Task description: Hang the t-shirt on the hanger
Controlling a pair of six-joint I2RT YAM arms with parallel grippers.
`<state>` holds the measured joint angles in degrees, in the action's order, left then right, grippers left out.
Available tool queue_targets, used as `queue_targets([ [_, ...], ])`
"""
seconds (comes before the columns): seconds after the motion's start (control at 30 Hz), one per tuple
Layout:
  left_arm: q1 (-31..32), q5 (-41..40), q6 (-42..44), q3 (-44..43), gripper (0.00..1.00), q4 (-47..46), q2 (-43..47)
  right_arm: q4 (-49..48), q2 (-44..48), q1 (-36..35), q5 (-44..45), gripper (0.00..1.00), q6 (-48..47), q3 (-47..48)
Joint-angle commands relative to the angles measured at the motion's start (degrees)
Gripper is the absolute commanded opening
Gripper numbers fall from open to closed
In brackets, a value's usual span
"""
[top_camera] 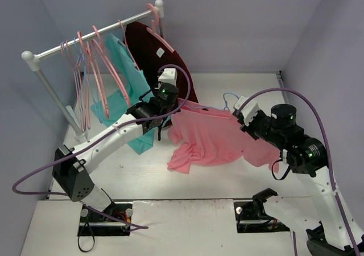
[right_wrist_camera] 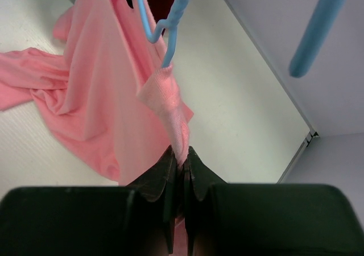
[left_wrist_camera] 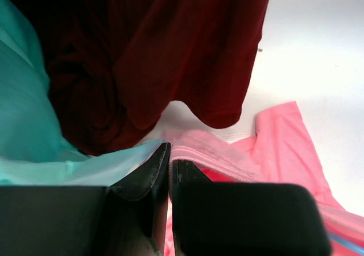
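Note:
The salmon-pink t-shirt (top_camera: 210, 139) hangs stretched between my two grippers, its lower part crumpled on the table. My left gripper (top_camera: 172, 104) is shut on a ribbed edge of the t-shirt (left_wrist_camera: 227, 156), right in front of the dark maroon shirt. My right gripper (top_camera: 232, 114) is shut on a bunched fold of the pink cloth (right_wrist_camera: 165, 96). The thin light-blue hanger (top_camera: 227, 100) shows its hook just behind the shirt's top edge. In the right wrist view the hanger (right_wrist_camera: 169, 28) sits at the cloth, its lower wire running down behind the fabric.
A white rail (top_camera: 91, 37) at the back left carries several pink hangers (top_camera: 94, 68), a teal shirt (top_camera: 131, 105) and a dark maroon shirt (top_camera: 162, 62). Grey walls close in on both sides. Purple cables loop over both arms.

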<state>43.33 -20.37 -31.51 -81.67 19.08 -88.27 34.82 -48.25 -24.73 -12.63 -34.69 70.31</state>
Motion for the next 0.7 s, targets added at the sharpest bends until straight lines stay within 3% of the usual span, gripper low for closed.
queue_targets([
  [0.0,-1.7,-4.3,5.3,-6.0,0.0,4.7,2.2,-4.3,0.7,0.4,2.5,0.0,0.2,0.0],
  [0.17,1.0,-3.0,6.6,-7.8,0.0,7.1,3.6,-4.7,-1.3,0.4,1.3,0.0,0.0,1.2],
  [0.33,9.4,-7.8,5.0,-13.3,0.0,13.2,2.8,-5.4,-6.9,0.4,-2.6,0.0,-0.5,9.1],
  [0.47,11.3,-10.6,4.6,-23.8,0.0,19.8,1.5,-6.1,-10.3,0.4,-5.6,0.0,-1.4,16.2],
  [0.67,14.9,-13.5,10.5,-37.6,0.0,21.1,-0.3,-7.1,-16.5,0.3,-10.1,0.0,-3.2,27.5],
])
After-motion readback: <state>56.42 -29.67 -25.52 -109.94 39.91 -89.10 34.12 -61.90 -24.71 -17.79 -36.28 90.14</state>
